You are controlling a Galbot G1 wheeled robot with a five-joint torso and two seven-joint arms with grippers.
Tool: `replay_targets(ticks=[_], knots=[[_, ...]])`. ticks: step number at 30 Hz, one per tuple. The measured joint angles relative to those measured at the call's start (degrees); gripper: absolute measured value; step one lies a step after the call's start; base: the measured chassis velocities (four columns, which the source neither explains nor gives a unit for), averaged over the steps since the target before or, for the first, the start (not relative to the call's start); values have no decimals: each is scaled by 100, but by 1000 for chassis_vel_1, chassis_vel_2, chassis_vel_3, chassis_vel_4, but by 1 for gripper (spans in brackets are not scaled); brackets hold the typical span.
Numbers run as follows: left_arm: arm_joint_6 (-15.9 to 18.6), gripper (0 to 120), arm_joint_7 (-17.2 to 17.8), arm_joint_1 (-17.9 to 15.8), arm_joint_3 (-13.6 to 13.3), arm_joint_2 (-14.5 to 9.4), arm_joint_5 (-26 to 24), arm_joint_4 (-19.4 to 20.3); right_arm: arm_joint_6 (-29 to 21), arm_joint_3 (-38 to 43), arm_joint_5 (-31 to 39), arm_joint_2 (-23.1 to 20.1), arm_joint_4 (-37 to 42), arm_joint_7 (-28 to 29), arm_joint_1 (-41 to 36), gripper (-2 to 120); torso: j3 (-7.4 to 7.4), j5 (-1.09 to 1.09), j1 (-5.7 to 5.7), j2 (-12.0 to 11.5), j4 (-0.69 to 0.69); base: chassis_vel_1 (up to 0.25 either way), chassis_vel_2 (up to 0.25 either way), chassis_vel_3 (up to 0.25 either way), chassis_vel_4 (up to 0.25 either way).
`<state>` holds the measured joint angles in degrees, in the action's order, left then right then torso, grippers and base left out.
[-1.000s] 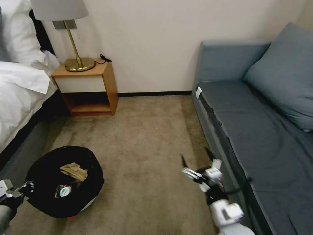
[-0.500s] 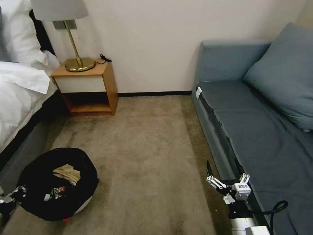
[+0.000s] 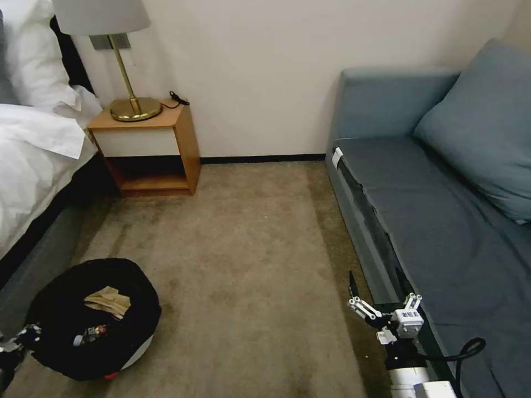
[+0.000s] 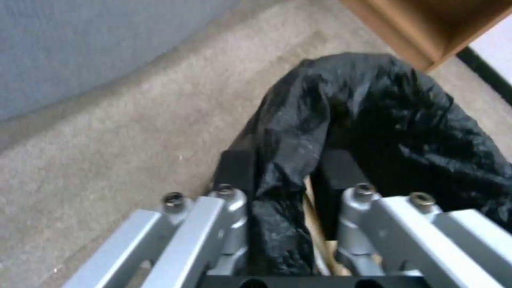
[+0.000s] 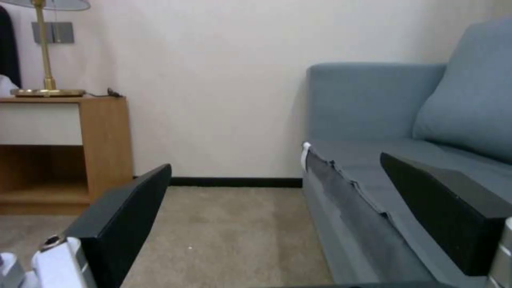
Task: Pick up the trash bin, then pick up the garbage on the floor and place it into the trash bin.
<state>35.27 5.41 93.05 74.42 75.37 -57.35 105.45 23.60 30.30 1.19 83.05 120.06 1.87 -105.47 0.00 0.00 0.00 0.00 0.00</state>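
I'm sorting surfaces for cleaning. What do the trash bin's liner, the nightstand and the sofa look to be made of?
Trash bin liner: thin black plastic film, going by its glossy crinkles; the left gripper is letting go of its rim. Nightstand: probably wood or wood veneer, warm brown and matte. Sofa: blue-grey woven fabric, matte with soft creases.
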Motion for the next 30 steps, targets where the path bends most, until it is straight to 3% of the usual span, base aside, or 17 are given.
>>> replay_targets(ticks=[8, 15, 19, 21, 23, 26, 27, 30], knots=[[-1, 53, -11, 32, 46, 35, 36, 89, -7, -5, 3, -2, -3, 0, 5, 100, 0, -2, 0, 0, 0, 0, 0, 0, 0], [136, 83, -37, 264, 531, 149, 7, 796, -11, -9, 3, -4, -6, 0, 8, 100, 0, 1, 0, 0, 0, 0, 0, 0, 0], [-3, 97, -136, 406, 614, 205, 210, 1056, -13, -11, 3, -4, -6, 0, 9, 100, 0, 1, 0, 0, 0, 0, 0, 0, 0], [-103, 98, -177, 443, 576, 222, 318, 1132, -13, -11, 3, -4, -6, 0, 9, 100, 0, 0, 0, 0, 1, 0, 0, 0, 0], [-641, 100, -318, 619, 275, 308, 894, 1452, -14, -12, 3, -4, -6, 0, 9, 100, 0, 0, 0, 0, -1, 0, 0, 0, 0], [-1708, 100, -479, 857, -12, 480, 1999, 1926, -14, -13, 3, -4, -6, -1, 9, 100, 0, 2, 0, 0, 0, 0, 0, 0, 0], [-1708, 100, -479, 857, -12, 480, 1999, 1926, -14, -13, 3, -4, -6, -1, 9, 100, 0, 2, 0, 0, 0, 0, 0, 0, 0], [-2610, 100, -644, 903, -309, 699, 2639, 2308, -15, -13, 3, -5, -6, -1, 10, 100, 0, 2, 0, 0, 0, 0, 0, 0, 0]])
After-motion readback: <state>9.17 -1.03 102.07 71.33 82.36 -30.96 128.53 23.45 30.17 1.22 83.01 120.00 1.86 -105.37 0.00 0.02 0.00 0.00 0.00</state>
